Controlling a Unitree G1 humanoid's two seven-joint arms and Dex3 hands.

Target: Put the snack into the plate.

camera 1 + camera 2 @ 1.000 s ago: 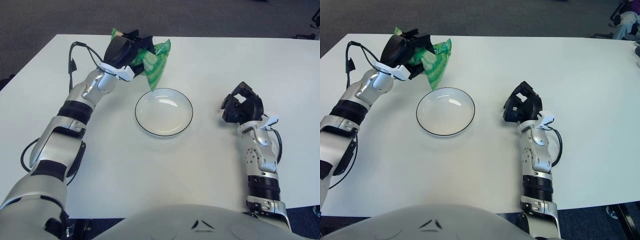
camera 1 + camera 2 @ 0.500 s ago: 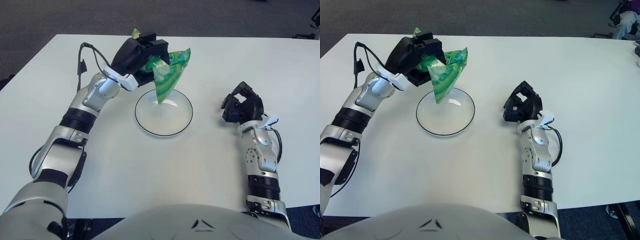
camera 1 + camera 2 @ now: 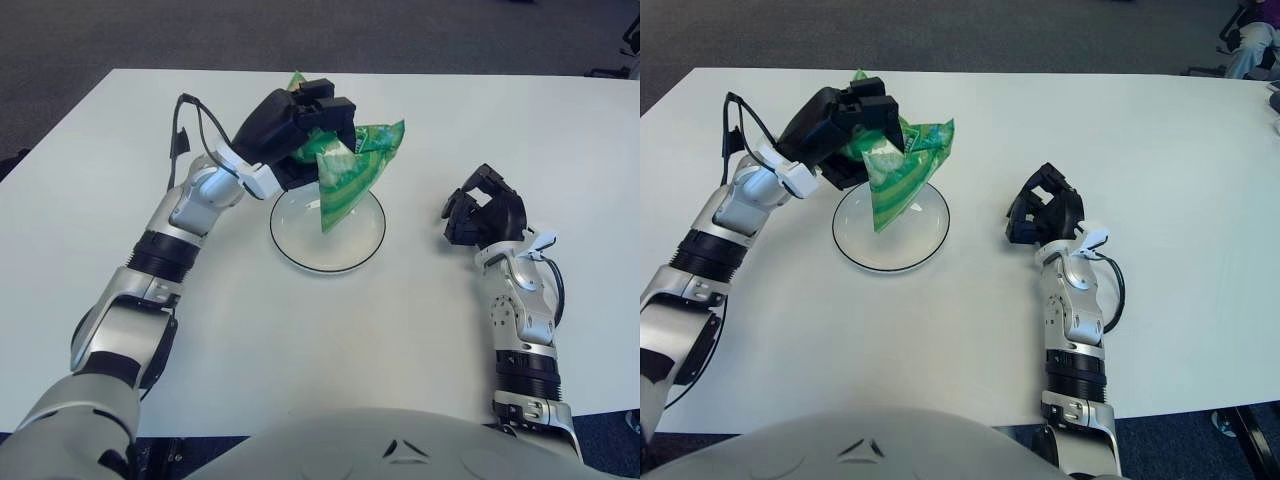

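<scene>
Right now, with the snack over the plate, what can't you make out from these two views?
- Far rim of the plate: hidden by the green snack bag and the left hand, both views.
- Bag's print: too small to read.
- Whether the bag's low tip touches the plate: unclear.
- Right hand, right of the plate: palm side hidden.

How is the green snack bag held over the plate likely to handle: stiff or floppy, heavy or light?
The green crinkled snack bag hangs from the left hand with its lower corner drooping toward the white black-rimmed plate, so it is probably floppy. Gripped only at its top, it seems light. It would likely settle flat rather than roll. The right hand shows right of the plate.
</scene>
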